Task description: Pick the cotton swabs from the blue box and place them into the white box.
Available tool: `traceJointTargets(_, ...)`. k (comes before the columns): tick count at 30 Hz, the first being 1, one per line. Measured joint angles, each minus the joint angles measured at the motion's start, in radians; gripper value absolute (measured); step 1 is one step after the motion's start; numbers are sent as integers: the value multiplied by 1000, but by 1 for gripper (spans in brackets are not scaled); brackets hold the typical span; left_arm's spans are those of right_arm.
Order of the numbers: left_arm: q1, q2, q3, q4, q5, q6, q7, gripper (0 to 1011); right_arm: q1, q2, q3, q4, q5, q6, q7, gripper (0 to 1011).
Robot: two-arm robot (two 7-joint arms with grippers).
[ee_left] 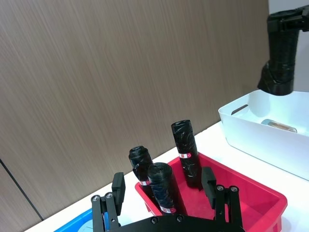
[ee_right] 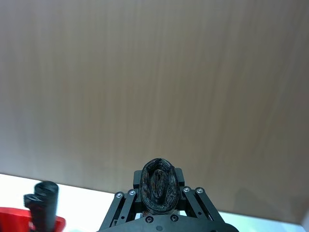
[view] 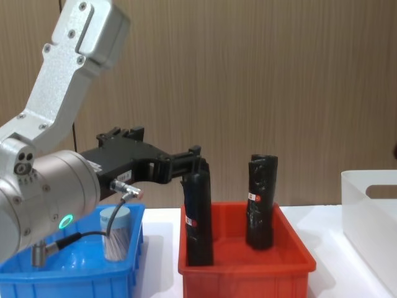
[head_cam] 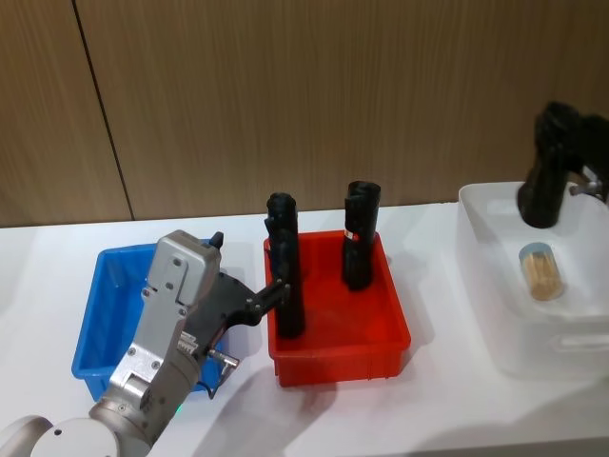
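Note:
One tub of cotton swabs [view: 115, 233] stands upright in the blue box [head_cam: 103, 286], low under my left arm. My left gripper [head_cam: 249, 264] hovers open over the blue box's right side, its fingers [ee_left: 118, 186] spread wide and aimed at the red bin. Another tub of cotton swabs [head_cam: 540, 271] lies on its side inside the white box [head_cam: 476, 249] at the right. My right gripper [head_cam: 561, 143] hangs over the white box's far left corner, shut on a roll of black plastic bags [ee_left: 280, 58] that hangs down from it.
Between the two boxes stands a red bin [head_cam: 333, 362] with three tall rolls of black plastic bags; the nearest one [view: 197, 211] is close to my left fingertip. A wooden wall runs along the back of the white table [head_cam: 428, 419].

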Motion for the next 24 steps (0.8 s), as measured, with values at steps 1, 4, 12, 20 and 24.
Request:
traceJointTargets(1,0,0,0,0,0,0,0,1000,0,1,2,2,-2,5,-6,351)
traceJointTargets(4,0,0,0,0,0,0,0,1000,-2,7,9,10,-5,21,-22,351)
traceJointTargets(12,0,0,0,0,0,0,0,1000,-4,16,21,22,-11,45,-43,436)
traceJointTargets(20,0,0,0,0,0,0,0,1000,-11,22,30,23,-12,56,-53,707)
traceJointTargets(24,0,0,0,0,0,0,0,1000,-17,25,35,17,-12,58,-57,800)
